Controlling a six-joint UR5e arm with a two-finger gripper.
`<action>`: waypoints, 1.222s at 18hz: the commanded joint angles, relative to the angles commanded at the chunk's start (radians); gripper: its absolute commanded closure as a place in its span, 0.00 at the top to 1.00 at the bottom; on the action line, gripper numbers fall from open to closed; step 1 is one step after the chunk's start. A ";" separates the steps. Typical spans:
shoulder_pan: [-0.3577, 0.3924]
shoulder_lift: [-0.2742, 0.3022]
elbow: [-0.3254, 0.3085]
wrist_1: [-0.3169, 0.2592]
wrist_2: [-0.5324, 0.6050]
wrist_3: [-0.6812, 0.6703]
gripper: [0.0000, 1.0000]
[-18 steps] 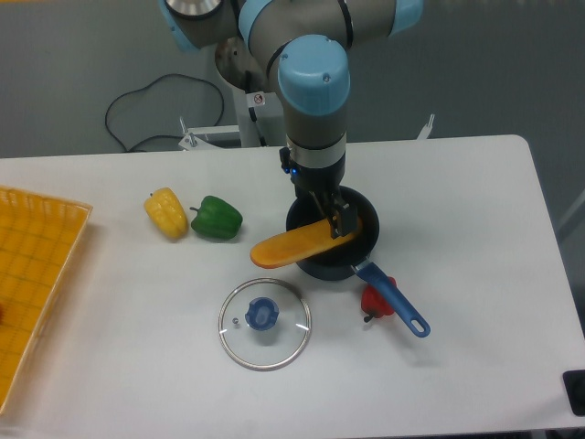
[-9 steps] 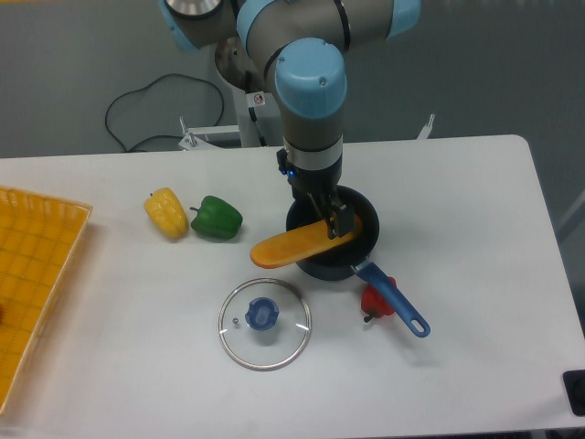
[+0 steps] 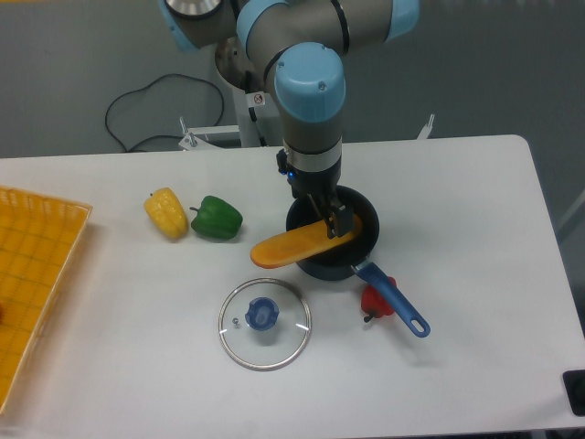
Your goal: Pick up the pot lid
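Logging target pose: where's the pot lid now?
In the camera view, the pot lid lies on the table left of centre, toward the near edge, just below the orange object protruding from the pan.

The pot lid (image 3: 249, 346) looks like clear, smooth glass with a shiny metal rim. Its blue knob (image 3: 262, 314) looks smooth. The pan (image 3: 320, 266) is dull black inside. The green pepper (image 3: 217, 218) is shiny. The white surface (image 3: 475, 238) looks smooth.
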 joint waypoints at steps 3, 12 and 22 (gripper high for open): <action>0.000 0.000 -0.006 0.002 -0.005 0.000 1.00; -0.020 -0.009 -0.014 0.032 -0.006 -0.121 1.00; -0.029 -0.020 -0.014 0.057 0.005 -0.213 1.00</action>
